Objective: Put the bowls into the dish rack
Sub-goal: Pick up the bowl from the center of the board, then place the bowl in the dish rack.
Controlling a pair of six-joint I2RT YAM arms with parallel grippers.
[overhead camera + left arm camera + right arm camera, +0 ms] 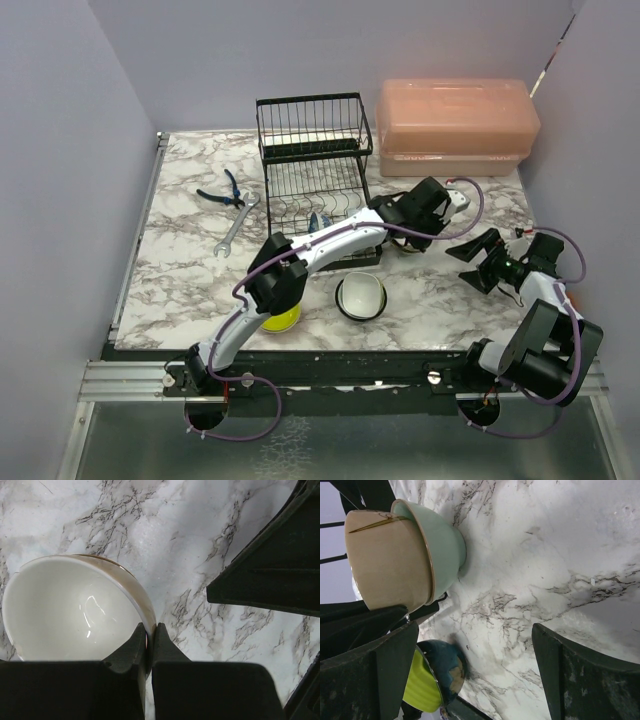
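Left wrist view: my left gripper (148, 639) is pinched shut on the rim of the beige bowl (75, 610). The bowl fills the lower left of the frame and is white inside. Its right edge is caught between the two fingers at the bottom middle.

In the right wrist view, that bowl sits in a pale green bowl (447, 545) at the upper left, on the table (560, 555). My right gripper (475, 630) is wide open and holds nothing.

From the top, the dish rack (310, 160) stands just left of the left gripper, above the middle.
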